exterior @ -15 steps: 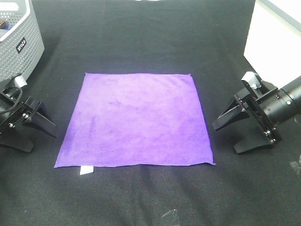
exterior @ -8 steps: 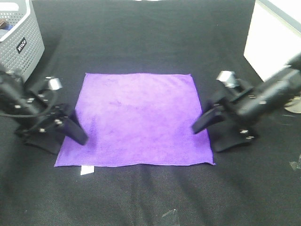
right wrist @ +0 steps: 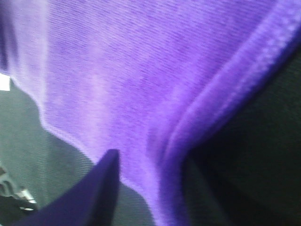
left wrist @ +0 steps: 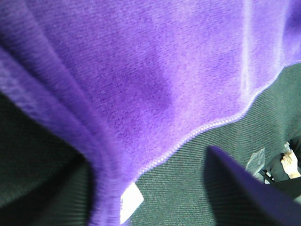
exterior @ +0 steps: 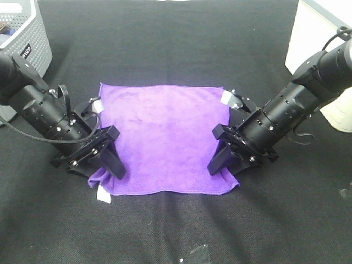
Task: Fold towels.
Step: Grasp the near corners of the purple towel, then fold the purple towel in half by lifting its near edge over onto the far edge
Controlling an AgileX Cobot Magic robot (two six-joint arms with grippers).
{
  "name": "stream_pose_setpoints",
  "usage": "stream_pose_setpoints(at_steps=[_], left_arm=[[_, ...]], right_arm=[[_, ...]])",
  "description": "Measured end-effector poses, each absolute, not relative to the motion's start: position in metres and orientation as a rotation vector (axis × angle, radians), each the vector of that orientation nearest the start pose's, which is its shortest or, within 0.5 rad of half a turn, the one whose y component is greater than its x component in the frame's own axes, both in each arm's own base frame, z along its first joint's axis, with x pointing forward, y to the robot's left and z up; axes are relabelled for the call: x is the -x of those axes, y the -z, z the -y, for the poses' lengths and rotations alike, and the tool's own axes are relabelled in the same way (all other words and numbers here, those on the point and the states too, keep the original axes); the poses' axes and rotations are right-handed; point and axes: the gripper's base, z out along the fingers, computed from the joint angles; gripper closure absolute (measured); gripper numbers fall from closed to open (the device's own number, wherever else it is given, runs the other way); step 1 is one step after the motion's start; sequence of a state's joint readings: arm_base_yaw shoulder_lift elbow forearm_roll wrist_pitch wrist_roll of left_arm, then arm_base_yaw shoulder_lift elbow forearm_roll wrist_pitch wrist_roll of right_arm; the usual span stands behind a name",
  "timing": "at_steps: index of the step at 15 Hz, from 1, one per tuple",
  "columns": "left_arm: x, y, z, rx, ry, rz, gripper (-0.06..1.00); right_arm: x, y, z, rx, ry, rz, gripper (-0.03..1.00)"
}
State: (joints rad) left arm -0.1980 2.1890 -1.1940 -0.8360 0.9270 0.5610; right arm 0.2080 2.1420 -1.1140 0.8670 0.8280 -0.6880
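The purple towel (exterior: 165, 137) lies spread on the black table, its two near corners pushed in and bunched. Its white tag (exterior: 103, 194) hangs at the near left corner and also shows in the left wrist view (left wrist: 129, 202). My left gripper (exterior: 114, 153) sits on the towel's near left edge, jaws spread, with cloth (left wrist: 155, 80) between the fingers and draped over one. My right gripper (exterior: 214, 149) sits on the near right edge, jaws spread, with the stitched hem (right wrist: 221, 94) rucked up against one finger.
A grey perforated basket (exterior: 25, 47) stands at the back left. A white box (exterior: 316, 44) stands at the back right. A small clear scrap (exterior: 198, 253) lies near the front edge. The black mat (exterior: 165, 231) surrounds the towel.
Both arms swung in from the sides onto the towel's near side edges. The near corners have been dragged inward and the front edge has shortened.
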Motion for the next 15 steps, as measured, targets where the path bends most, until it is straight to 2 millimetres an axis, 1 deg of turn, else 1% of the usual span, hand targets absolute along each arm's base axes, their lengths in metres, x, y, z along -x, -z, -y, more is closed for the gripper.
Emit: stream_pose_setpoints(at_steps=[2,3,4,5,7,9,10,11,13,15], left_arm=[[-0.342,-0.069,0.124,-0.246,0.988,-3.133,0.77],[-0.342,-0.068,0.123,-0.264,0.973,-3.141,0.89],[-0.341,-0.067,0.123,-0.27,0.971,-3.146,0.93],[-0.341,-0.068,0.124,-0.274,0.969,-3.145,0.94],[-0.34,-0.072,0.124,-0.3,0.953,-3.142,0.94],[-0.334,-0.081,0.12,-0.431,0.847,-3.145,0.94],[-0.33,-0.087,0.118,-0.459,0.81,-3.137,0.94],[-0.325,-0.096,0.116,-0.462,0.797,-3.122,0.94],[-0.313,-0.114,0.111,-0.441,0.787,-3.101,0.94],[-0.303,-0.131,0.107,-0.407,0.783,-3.077,0.94]], right_arm=[[-0.333,-0.074,-0.12,0.406,-0.883,-3.035,0.71],[-0.333,-0.073,-0.119,0.427,-0.864,-3.043,0.8],[-0.332,-0.073,-0.118,0.44,-0.846,-3.052,0.89],[-0.332,-0.072,-0.118,0.424,-0.843,-3.062,0.96],[-0.33,-0.073,-0.118,0.391,-0.858,-3.089,0.96],[-0.324,-0.077,-0.117,0.407,-0.877,-3.148,0.96],[-0.319,-0.08,-0.115,0.441,-0.881,-3.179,0.96],[-0.316,-0.087,-0.116,0.449,-0.898,-3.189,0.96],[-0.311,-0.116,-0.118,0.472,-0.941,-3.169,0.96],[-0.302,-0.138,-0.119,0.474,-0.972,-3.16,0.96]])
